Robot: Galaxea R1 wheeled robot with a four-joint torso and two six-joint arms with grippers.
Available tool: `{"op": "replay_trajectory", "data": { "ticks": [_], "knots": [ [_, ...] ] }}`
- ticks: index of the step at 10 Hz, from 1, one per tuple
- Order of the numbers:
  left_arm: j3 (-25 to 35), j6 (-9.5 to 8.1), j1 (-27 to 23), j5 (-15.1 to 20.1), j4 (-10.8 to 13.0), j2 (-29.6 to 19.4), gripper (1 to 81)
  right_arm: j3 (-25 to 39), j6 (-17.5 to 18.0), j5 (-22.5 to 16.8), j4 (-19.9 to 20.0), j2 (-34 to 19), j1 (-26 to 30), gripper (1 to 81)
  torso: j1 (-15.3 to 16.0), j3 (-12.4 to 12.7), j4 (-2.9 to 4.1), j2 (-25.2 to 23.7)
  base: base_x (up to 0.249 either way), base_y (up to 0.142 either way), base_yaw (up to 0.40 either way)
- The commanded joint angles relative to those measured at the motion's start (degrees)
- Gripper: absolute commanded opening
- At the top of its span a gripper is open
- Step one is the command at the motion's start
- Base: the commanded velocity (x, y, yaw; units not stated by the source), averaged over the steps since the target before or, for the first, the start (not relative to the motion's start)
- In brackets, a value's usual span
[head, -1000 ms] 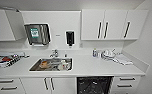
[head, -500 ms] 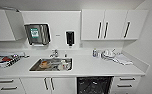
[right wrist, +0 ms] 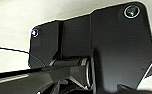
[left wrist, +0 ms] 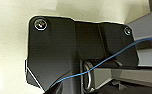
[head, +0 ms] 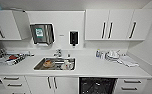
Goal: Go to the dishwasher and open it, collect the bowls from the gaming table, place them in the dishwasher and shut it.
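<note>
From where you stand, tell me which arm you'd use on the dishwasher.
Right, tentatively. The dishwasher sits right of the head view's centre, under the counter beside the sink, its dark racked interior showing. Neither wrist view shows an arm near it, so this rests on position alone.

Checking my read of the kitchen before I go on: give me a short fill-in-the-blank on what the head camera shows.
1. The dishwasher shows a dark racked opening below the ____.
2. The sink lies to the ____ of the dishwasher in the head view.
3. The black dispenser hangs on the wall ____ the sink.

Missing words: counter; left; above
</note>
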Motion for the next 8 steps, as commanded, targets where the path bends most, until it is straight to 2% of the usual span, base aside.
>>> {"op": "replay_trajectory", "data": {
  "ticks": [1,8],
  "knots": [
    [0.28,0.08,-2.27,3.05,0.54,-0.31,81.1,0.13,-0.04,-1.96,-0.58,0.21,3.02,81.1,0.0,0.0,0.0,0.0,0.0,0.0,0.229],
    [-0.34,0.17,-2.27,3.05,0.71,-0.31,81.1,-0.05,-0.04,-2.05,-0.58,0.12,3.02,81.1,-0.02,0.0,0.0,0.02,0.0,0.0,0.297]
  ]
}}
